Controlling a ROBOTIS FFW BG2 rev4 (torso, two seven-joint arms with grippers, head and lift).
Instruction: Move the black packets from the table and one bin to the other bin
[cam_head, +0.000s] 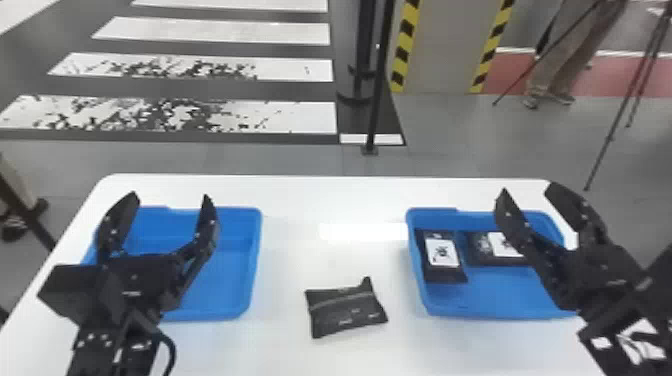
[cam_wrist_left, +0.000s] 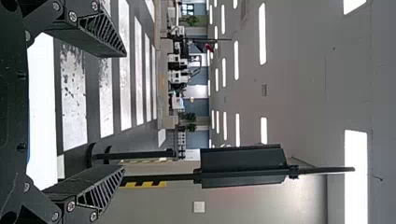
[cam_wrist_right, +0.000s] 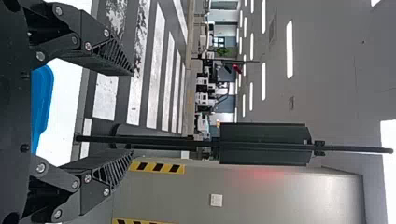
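Wide-open, empty L gripper & part-open, empty R gripper, prob. spread for pickup; black packet betw. bins, prob. for two-sided reach.

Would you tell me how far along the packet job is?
If the left bin is the target, nothing looks done: it shows none, while two black packets lie in the right bin. The left hand and right hand hold nothing. Those two and the packet on the table remain.
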